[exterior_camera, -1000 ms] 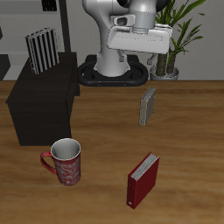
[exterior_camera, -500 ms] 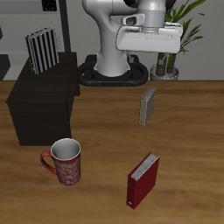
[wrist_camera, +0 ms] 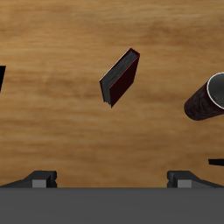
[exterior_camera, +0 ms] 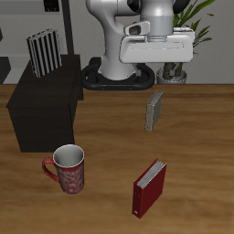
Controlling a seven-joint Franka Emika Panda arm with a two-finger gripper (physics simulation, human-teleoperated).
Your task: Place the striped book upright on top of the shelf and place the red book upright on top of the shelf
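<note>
End effector [exterior_camera: 172, 69] spread wide, grasping nothing, fingertips half-lost against plant; red book [exterior_camera: 150, 187] upright on counter [exterior_camera: 201, 137]; dark cover, pale pages.

Gripper [exterior_camera: 163, 66] hangs high at the table's back, fingers spread wide, nothing between them; open air below it down to the wood.

Red book [exterior_camera: 150, 188] stands upright near the table's front edge, bare tabletop [exterior_camera: 196, 146] on all sides of it. Wrist view shows the same book [wrist_camera: 120, 77] alone on open wood.

Obstacles around it:
- red patterned mug [exterior_camera: 68, 169], beside the book, well apart.
- small grey book [exterior_camera: 154, 111], upright, farther back, between gripper and red book.

Shelf [exterior_camera: 46, 105] top: striped book [exterior_camera: 42, 54] stands at its back end; the rest of the flat top is bare.

Potted plant [exterior_camera: 183, 37] stands close behind the gripper.
</note>
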